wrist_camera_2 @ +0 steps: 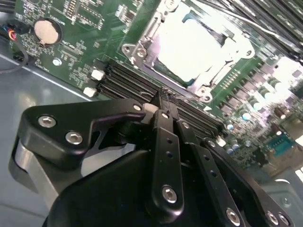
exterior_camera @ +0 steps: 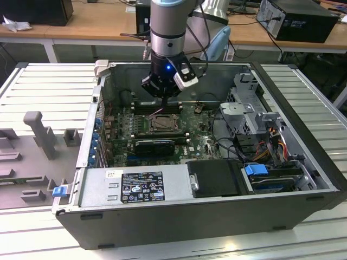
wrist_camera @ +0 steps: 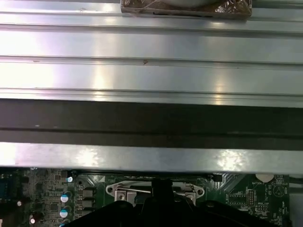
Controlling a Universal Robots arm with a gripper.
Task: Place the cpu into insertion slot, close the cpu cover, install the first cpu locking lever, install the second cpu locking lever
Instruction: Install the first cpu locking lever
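The cpu (wrist_camera_2: 187, 45) lies in the insertion slot (exterior_camera: 162, 123) on the green motherboard, its pale top glaring under light. The cpu cover (wrist_camera_2: 142, 47) lies flat around it as a dull silver frame. My gripper (wrist_camera_2: 163, 100) hovers at the socket's edge next to the memory slots, with its black fingers (wrist_camera_2: 165, 137) pressed together and shut. A thin wire locking lever (wrist_camera_2: 182, 96) runs just past the fingertips; I cannot tell whether they touch it. In the exterior view the gripper (exterior_camera: 165, 103) hangs over the socket's far side. The first wrist view shows a lever (wrist_camera: 137, 190) across the socket.
The open computer case (exterior_camera: 303, 195) surrounds the board with metal walls. A black expansion card (exterior_camera: 154, 146) sits in front of the socket, with a drive bay and cables (exterior_camera: 260, 141) on the exterior view's right. A coin battery (wrist_camera_2: 46, 30) sits on the board.
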